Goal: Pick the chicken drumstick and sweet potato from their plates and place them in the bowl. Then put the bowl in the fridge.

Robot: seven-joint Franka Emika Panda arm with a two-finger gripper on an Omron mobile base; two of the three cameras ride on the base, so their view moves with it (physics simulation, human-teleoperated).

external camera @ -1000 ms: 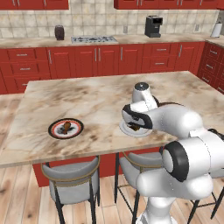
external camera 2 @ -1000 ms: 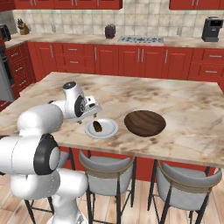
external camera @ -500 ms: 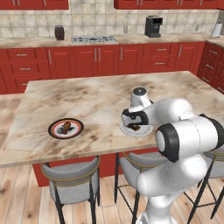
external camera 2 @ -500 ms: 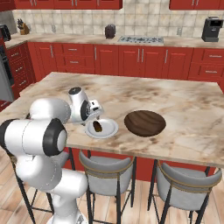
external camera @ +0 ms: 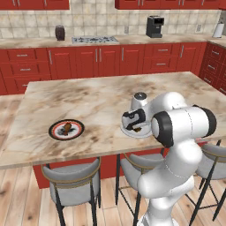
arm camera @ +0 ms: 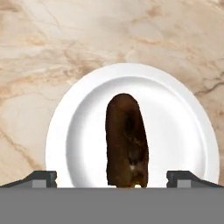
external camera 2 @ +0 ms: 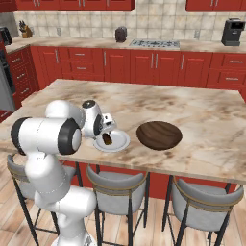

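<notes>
Claw [arm camera: 112, 177] open wide, fingertips [arm camera: 41, 178] spread to either side of sweet potato [arm camera: 126, 141], not touching it. Sweet potato directly below claw, lying lengthwise on white plate [arm camera: 183, 131]. Plate on marble island counter [external camera 2: 206, 115]. Brown bowl [external camera 2: 159, 135] just beside plate, to claw's right. Drumstick [external camera: 67, 128] on red-ringed plate [external camera: 66, 129], well apart to claw's left. Red cabinets [external camera: 101, 59] beyond.
</notes>
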